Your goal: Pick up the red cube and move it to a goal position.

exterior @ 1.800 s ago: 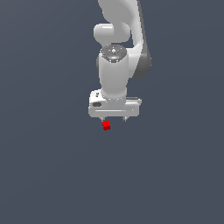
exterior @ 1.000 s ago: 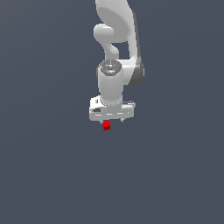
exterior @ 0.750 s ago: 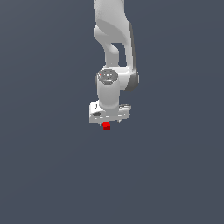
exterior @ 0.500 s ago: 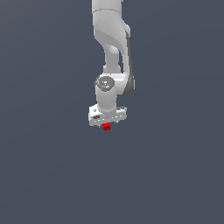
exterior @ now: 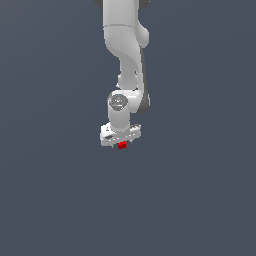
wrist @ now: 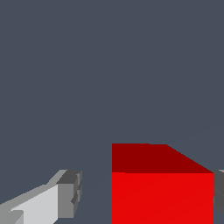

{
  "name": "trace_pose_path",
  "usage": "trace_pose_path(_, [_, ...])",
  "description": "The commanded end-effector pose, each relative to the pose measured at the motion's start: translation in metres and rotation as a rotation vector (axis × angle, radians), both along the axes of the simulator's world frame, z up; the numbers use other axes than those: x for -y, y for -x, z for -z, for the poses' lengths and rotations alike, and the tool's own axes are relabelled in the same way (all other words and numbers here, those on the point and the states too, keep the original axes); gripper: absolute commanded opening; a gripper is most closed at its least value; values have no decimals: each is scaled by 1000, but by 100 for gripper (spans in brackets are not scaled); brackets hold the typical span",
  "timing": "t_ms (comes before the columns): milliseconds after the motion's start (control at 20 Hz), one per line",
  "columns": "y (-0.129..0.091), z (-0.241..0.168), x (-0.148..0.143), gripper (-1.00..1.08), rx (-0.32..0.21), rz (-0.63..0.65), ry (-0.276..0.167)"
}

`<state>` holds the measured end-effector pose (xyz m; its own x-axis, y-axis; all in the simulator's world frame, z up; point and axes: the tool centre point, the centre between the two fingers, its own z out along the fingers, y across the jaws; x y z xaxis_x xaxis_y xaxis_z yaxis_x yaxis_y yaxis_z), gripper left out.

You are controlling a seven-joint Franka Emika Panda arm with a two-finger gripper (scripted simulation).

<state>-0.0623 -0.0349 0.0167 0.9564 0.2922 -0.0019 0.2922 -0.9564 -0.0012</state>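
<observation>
Exterior view shows you that the arm has pulled in since the earlier frames: its links stand more upright, and the white gripper (exterior: 121,141) sits a little lower in the picture than it did nearly two seconds ago. The red cube (exterior: 121,145) has stayed where it was and is now just under the middle of the gripper. This suggests to me that the cube is not yet grasped and that the gripper is still getting into place around it, but no goal marker is visible in either picture, so you cannot judge how much of the way remains.

In the wrist view the red cube (wrist: 162,192) fills the space near one side. One of the fingers (wrist: 69,193), with its grey pad, stands clearly apart from the cube, with an open gap between them. At the opposite edge of the picture a small grey piece lies just beside the cube, probably the other finger, but too little of it shows to be sure. So the fingers are not fully closed, and they do not yet clamp the cube. If only one side has contact, the cube could slip; watch it during the next motion.
</observation>
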Motion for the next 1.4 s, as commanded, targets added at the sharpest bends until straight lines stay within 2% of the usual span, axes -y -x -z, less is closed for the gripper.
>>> trace_pose_path(0, [-1, 0, 0, 100, 1, -2, 1])
trace_pose_path(200, [-2, -3, -1, 100, 2, 4, 1])
trace_pose_path(250, [-2, -3, -1, -100, 2, 4, 1])
trace_pose_path(900, [-2, -5, -1, -100, 2, 4, 1])
trace_pose_path(1350, [-3, -42, -7, -100, 2, 4, 1])
